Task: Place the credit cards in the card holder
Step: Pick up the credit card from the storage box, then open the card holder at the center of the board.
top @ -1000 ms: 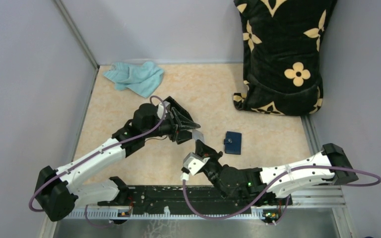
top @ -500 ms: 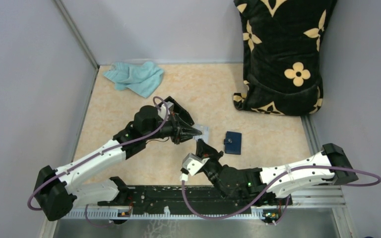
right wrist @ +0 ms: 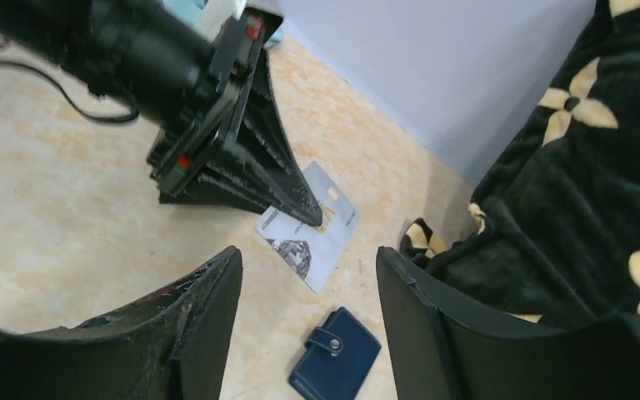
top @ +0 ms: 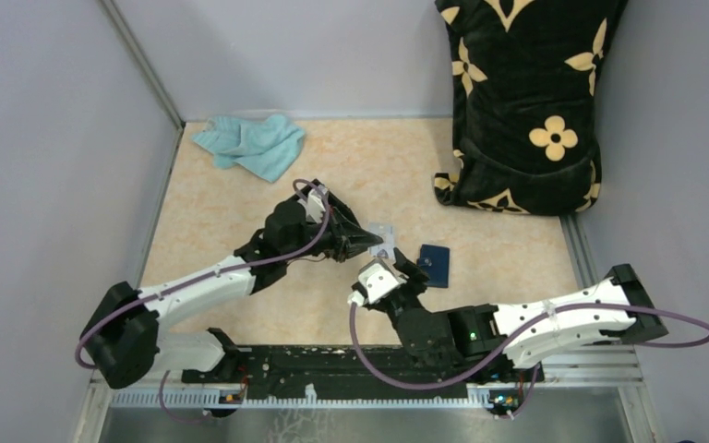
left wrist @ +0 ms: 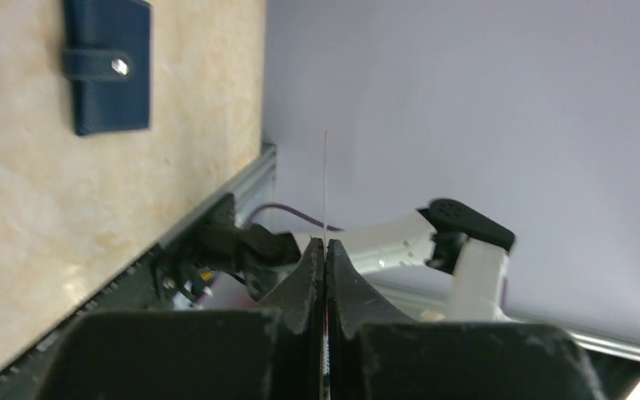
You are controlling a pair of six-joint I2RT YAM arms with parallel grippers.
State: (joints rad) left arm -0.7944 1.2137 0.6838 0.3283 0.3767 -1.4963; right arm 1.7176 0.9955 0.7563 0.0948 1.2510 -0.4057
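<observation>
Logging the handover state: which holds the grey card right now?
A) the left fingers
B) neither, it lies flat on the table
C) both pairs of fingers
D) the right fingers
A: the left fingers are pinched shut on the grey card, while the right fingers stand open and grip nothing.
</observation>
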